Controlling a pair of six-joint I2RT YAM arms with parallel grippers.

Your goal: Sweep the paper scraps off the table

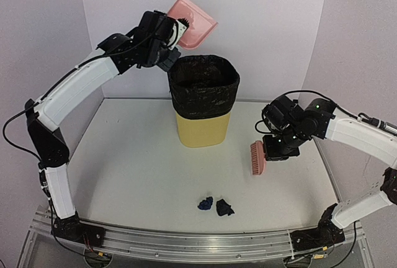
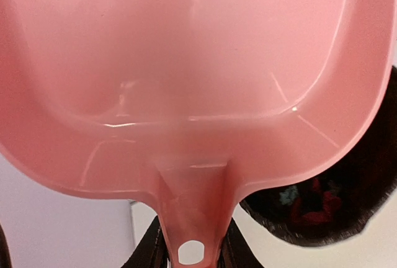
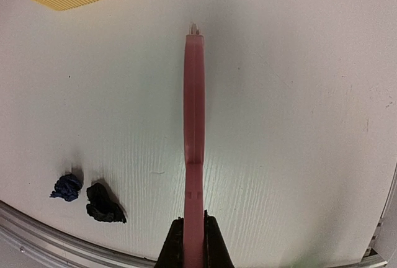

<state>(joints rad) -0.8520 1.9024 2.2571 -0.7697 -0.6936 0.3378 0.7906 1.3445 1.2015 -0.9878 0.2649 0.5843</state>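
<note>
Two paper scraps lie on the white table (image 1: 124, 162) near its front edge: a navy one (image 1: 205, 203) and a black one (image 1: 224, 207). Both show in the right wrist view, navy (image 3: 66, 187) and black (image 3: 104, 203). My left gripper (image 1: 173, 35) is shut on the handle of the pink dustpan (image 1: 195, 22), held tilted high above the bin; in the left wrist view the dustpan (image 2: 186, 75) looks empty. My right gripper (image 1: 271, 150) is shut on the pink brush (image 1: 257, 158), held just above the table right of the bin; the brush (image 3: 193, 125) also shows in the right wrist view.
A yellow bin with a black liner (image 1: 203, 100) stands at the table's middle back. Red and light blue scraps (image 2: 313, 203) lie inside it. White walls close the back and sides. A metal rail (image 1: 198, 243) runs along the front edge.
</note>
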